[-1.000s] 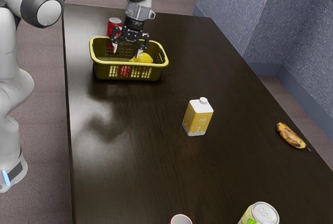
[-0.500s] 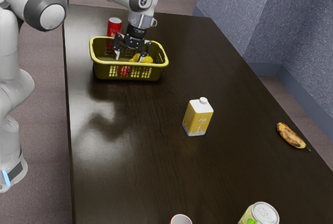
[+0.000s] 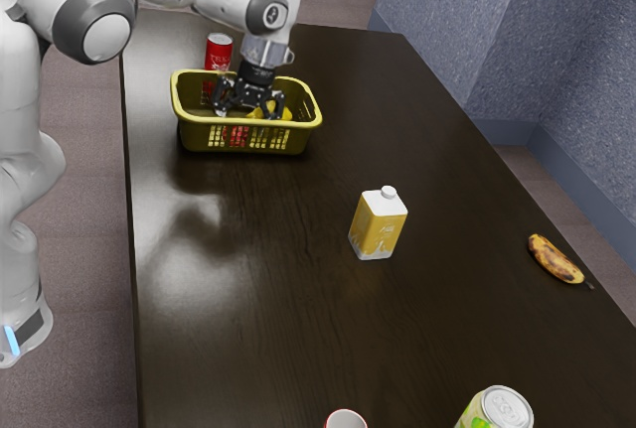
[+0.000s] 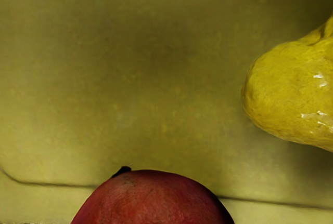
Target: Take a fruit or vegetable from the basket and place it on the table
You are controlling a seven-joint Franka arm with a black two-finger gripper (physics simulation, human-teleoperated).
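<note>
Standing beside the basket was a red can; inside, parted fingers hung over a red fruit, near a yellow fruit.

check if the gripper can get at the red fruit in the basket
Probably yes: the gripper is open within the basket, the red fruit looks close under the hand, and the yellow one lies off to one side.
</note>
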